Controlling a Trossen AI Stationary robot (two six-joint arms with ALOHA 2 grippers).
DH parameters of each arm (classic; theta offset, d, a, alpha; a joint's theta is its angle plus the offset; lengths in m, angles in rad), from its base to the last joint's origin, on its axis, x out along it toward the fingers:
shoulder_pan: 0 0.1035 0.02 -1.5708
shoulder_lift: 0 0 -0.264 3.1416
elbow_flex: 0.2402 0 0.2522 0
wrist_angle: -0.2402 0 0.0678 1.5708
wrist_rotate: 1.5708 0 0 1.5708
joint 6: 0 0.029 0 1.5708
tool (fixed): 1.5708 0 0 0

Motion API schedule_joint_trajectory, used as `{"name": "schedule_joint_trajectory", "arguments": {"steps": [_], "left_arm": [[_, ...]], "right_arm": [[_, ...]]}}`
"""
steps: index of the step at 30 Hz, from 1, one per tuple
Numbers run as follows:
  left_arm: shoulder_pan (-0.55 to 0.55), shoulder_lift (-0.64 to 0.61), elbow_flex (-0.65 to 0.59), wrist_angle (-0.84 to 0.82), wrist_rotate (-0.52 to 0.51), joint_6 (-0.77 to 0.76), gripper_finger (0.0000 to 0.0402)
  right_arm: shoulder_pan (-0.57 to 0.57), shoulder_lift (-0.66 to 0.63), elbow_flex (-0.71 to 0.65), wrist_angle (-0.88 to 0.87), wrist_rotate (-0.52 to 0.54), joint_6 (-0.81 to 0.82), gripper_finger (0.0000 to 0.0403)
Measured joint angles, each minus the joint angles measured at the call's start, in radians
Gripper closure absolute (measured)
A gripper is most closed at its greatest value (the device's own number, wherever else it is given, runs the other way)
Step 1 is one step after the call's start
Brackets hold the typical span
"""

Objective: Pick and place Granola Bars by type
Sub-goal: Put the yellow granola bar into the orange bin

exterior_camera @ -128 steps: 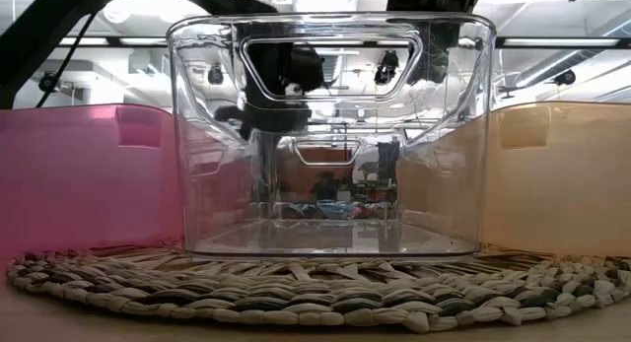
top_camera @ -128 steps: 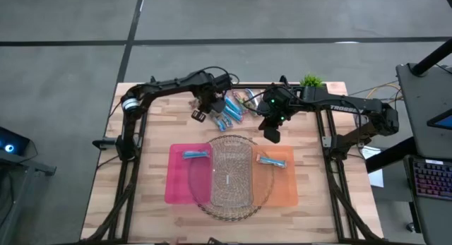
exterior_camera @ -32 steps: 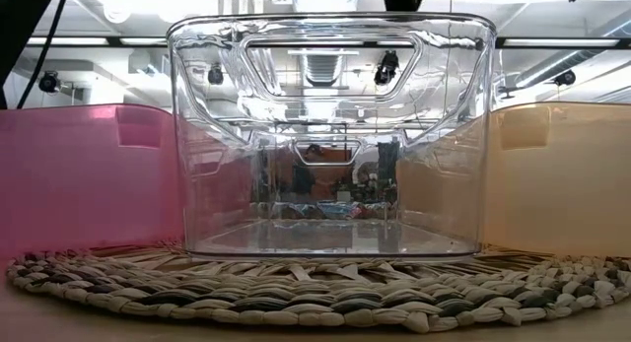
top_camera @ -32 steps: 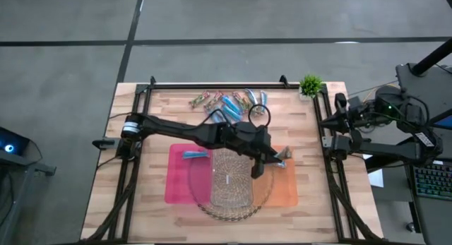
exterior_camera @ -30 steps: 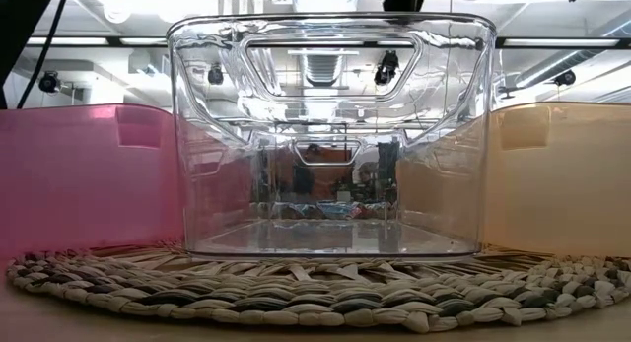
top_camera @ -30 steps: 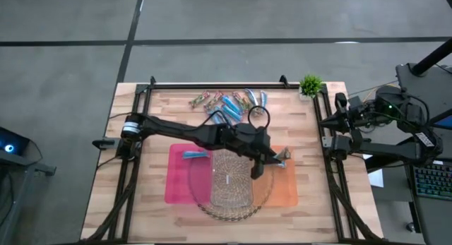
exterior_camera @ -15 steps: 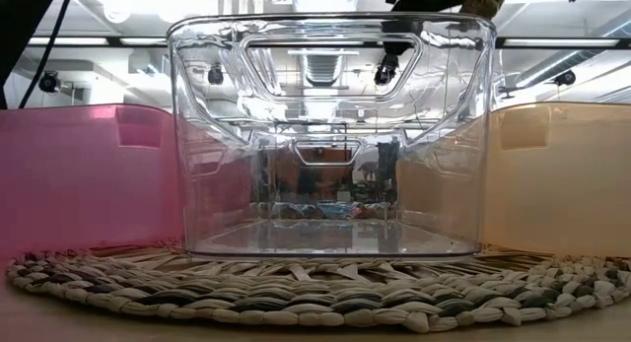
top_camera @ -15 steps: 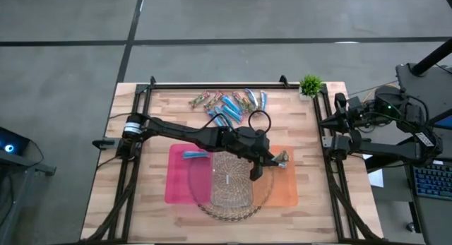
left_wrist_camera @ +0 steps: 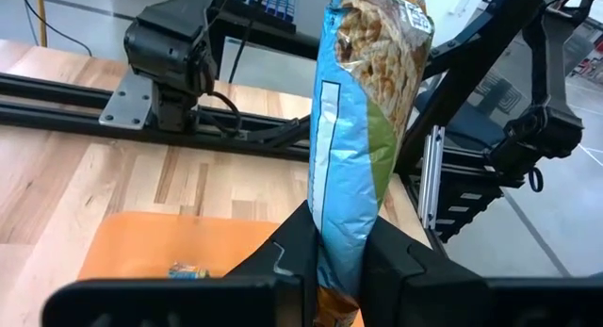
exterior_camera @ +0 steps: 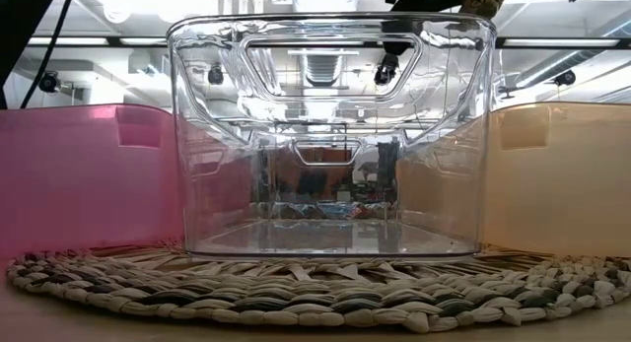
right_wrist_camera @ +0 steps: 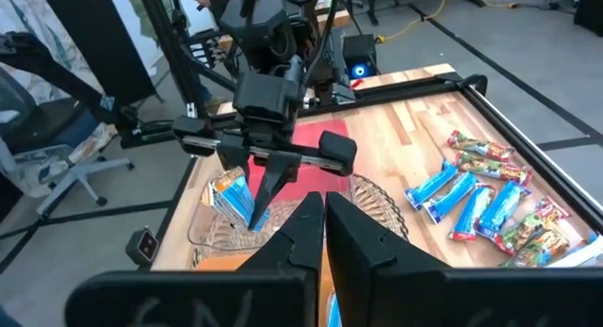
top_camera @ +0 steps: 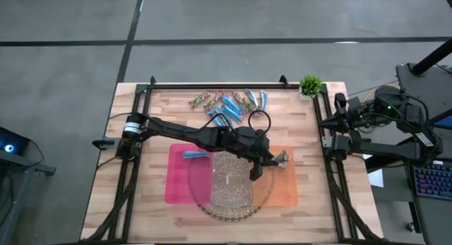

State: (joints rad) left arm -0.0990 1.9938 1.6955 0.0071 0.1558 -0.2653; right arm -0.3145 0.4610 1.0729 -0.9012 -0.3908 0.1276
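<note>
My left arm reaches across the table, and my left gripper [top_camera: 272, 159] [left_wrist_camera: 339, 263] is shut on one granola bar [top_camera: 282, 159] with a blue, green and brown wrapper, above the orange bin [top_camera: 286, 188]. A blue bar [left_wrist_camera: 188, 269] lies on that bin's floor. Another blue bar [top_camera: 197, 154] lies in the pink bin [top_camera: 176, 181]. Several more bars [top_camera: 229, 104], blue ones and brown-green ones, lie flat on the table near its far edge. My right gripper [right_wrist_camera: 324, 223] is shut on nothing, drawn back over the table's right side. My left gripper pinches the granola bar between its two fingers at one end of the wrapper [left_wrist_camera: 341, 237]. The fingers come at it roughly level from the table's left. The rest of the bar [left_wrist_camera: 363, 101] sticks out beyond the fingertips, lifted clear over the orange bin.
A clear bin [top_camera: 232, 195] stands between the pink and orange bins on a round woven mat [exterior_camera: 315, 288]. A small green potted plant [top_camera: 311, 83] sits at the far right corner. Bare wood lies left of the pink bin and along the near edge.
My left gripper, still shut on the bar, has moved up and across from near the far edge to over the orange bin. Only a bit of it and the bar shows at the top edge of the low view. My right arm has risen and drawn back to the right.
</note>
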Motion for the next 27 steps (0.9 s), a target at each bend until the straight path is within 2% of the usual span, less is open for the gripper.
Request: {"name": "schedule_joint_trajectory", "arguments": {"steps": [27], "left_arm": [[-0.001, -0.001, -0.066, 0.002, 0.0, -0.021, 0.0365]], "right_arm": [[0.0, 0.0, 0.0, 0.001, 0.0, 0.018, 0.0394]]}}
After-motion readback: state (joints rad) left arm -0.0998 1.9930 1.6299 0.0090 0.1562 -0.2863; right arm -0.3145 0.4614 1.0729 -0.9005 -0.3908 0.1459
